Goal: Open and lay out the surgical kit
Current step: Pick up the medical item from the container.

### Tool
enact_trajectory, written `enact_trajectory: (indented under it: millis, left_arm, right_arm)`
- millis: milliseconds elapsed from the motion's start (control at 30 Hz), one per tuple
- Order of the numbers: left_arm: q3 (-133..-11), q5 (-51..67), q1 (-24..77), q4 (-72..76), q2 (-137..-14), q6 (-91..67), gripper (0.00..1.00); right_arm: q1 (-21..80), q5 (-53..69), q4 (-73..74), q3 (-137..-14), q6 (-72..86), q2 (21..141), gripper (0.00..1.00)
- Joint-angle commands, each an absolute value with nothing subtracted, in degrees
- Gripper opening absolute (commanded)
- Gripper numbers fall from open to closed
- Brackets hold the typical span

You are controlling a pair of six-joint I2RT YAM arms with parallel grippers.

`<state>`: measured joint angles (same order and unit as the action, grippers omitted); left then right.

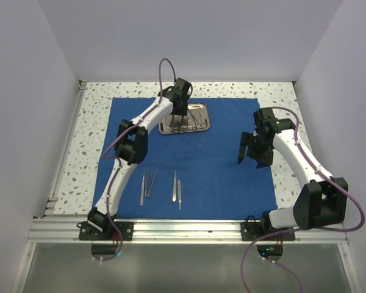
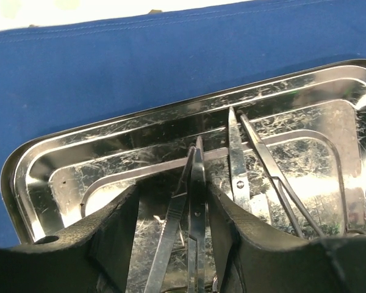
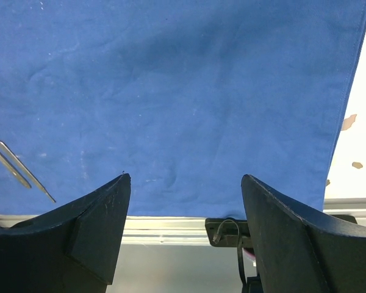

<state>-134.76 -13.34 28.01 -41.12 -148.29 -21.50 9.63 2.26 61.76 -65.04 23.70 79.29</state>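
The royal-blue cloth [image 1: 219, 165] lies spread flat on the table. The steel tray [image 1: 200, 124] sits on its far middle part. My left gripper [image 1: 179, 117] is down in the tray [image 2: 79, 159]. It is open in the left wrist view [image 2: 174, 189], its fingers straddling a pair of scissors [image 2: 197, 195] and tweezers [image 2: 171, 235]. More scissors [image 2: 236, 165] and a slim instrument [image 2: 271, 174] lie to the right in the tray. My right gripper [image 1: 249, 152] hangs open and empty above the cloth's right side [image 3: 185, 178].
Several steel instruments lie in a row on the near part of the cloth: tweezers [image 1: 147, 183] and scalpel handles [image 1: 177, 186], two showing in the right wrist view [image 3: 24, 172]. The speckled table [image 1: 91, 122] borders the cloth. An aluminium rail [image 1: 189, 229] runs along the near edge.
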Motion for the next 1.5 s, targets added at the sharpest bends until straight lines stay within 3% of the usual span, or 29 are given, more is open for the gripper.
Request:
enact_trajectory:
  millis: [0,133,733,1467]
  left_arm:
    - [-134.39,-18.88,26.46,-50.71,-152.58,-23.11,0.51]
    - [-133.33,-21.09,24.7,-52.73,-152.14,-24.43,0.47]
    - [-133.24,-12.49,22.06,-49.48,-152.66,-22.94,0.0]
    - [-133.68,-2.82,22.06,-44.03,-136.94,-29.0,0.0]
  right_arm:
    - [9.67,3.25,61.44,-67.24,22.24,79.72,0.77]
    - [9.58,3.52,61.35,-66.8,22.24,79.54,0.77]
    - [9.67,3.69,61.43,-65.83,23.2,78.13,0.77]
    - [9.49,5.89,61.17,-64.07,24.43,74.09,0.77]
